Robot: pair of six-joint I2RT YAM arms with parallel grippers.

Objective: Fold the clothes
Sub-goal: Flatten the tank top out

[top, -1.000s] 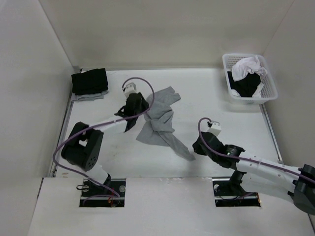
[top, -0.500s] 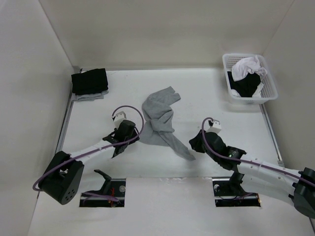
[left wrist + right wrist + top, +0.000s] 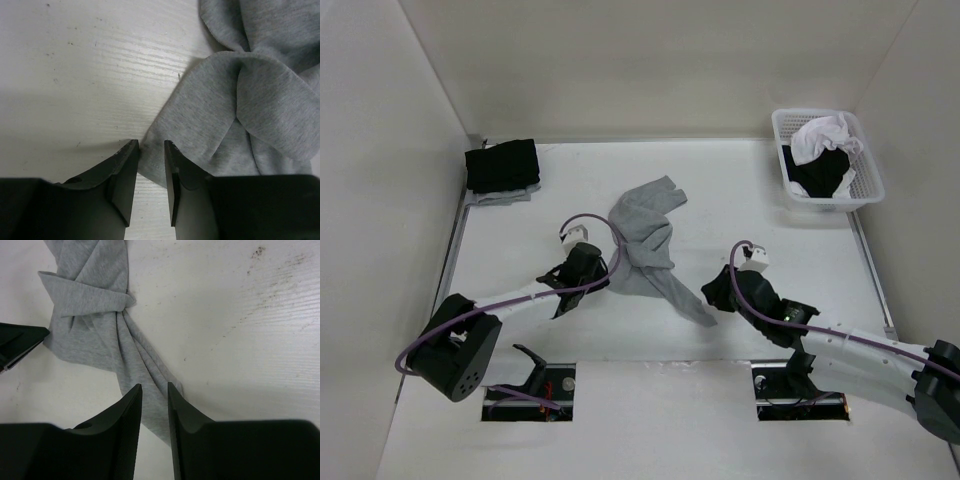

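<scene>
thing: plain grey thin-fabric shirt (image 3: pixel 645 240), crumpled and twisted, in the middle of the white table (image 3: pixel 770 210) | left gripper (image 3: pixel 150 145): 2 fingers a little apart, shirt's near left edge in the gap | right gripper (image 3: pixel 154 386): 2 fingers a little apart, shirt's thin tail on the table below them | far right corner: white plastic basket (image 3: pixel 869 190)
</scene>
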